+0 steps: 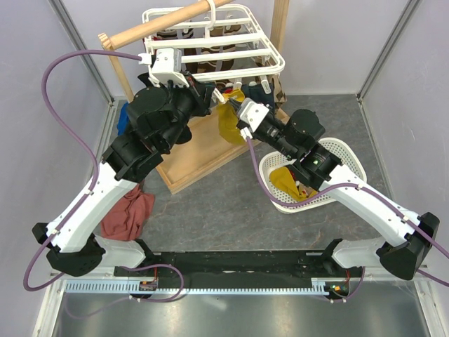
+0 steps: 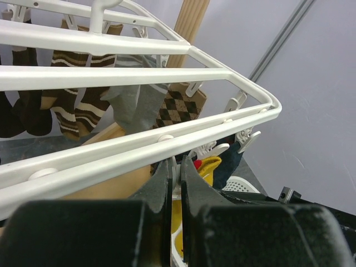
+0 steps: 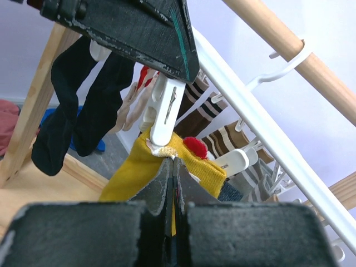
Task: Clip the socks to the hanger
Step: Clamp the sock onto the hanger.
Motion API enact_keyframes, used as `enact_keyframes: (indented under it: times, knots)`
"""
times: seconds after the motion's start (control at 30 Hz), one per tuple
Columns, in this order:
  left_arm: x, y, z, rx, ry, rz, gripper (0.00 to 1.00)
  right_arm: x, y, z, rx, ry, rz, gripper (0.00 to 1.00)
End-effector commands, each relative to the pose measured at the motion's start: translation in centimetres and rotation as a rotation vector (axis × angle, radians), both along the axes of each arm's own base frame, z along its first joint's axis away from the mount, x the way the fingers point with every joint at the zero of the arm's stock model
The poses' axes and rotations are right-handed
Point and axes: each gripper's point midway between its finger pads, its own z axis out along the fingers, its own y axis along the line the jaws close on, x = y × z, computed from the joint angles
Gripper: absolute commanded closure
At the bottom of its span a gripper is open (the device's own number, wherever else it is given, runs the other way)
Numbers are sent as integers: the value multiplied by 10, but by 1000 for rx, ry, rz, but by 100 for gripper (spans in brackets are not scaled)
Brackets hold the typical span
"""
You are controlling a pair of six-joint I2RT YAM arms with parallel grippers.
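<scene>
The white hanger (image 1: 235,43) hangs by its hook from a wooden pole. My left gripper (image 2: 177,166) is shut on one of its white clip pegs (image 3: 161,119) at the frame's front bar. Right below that peg, my right gripper (image 3: 173,166) is shut on the top edge of a mustard-yellow sock (image 3: 136,167) with a red pompom. The peg's lower end sits over the sock's edge. The sock (image 1: 229,123) hangs down between both grippers. A navy sock (image 2: 229,164) is clipped just beside it. A second yellow sock (image 1: 286,184) lies in the basket.
Brown striped, argyle and grey socks (image 2: 136,103) hang further along the frame, with dark socks (image 3: 72,105) to the left. A white mesh basket (image 1: 345,156) stands at the right. The wooden stand's base (image 1: 200,151) is below the hanger. A red cloth (image 1: 128,214) lies left.
</scene>
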Motion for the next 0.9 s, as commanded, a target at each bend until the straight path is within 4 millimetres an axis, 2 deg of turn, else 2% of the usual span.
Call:
enact_keyframes:
  times: [0.0,0.87]
  knots:
    - [-14,1,21,-56,-29,-50,93,-15,-3,30,101,-42,57,100]
    - [-20,-7,23,-91,-22,-106,93,-15,13,24,195,40,133,100]
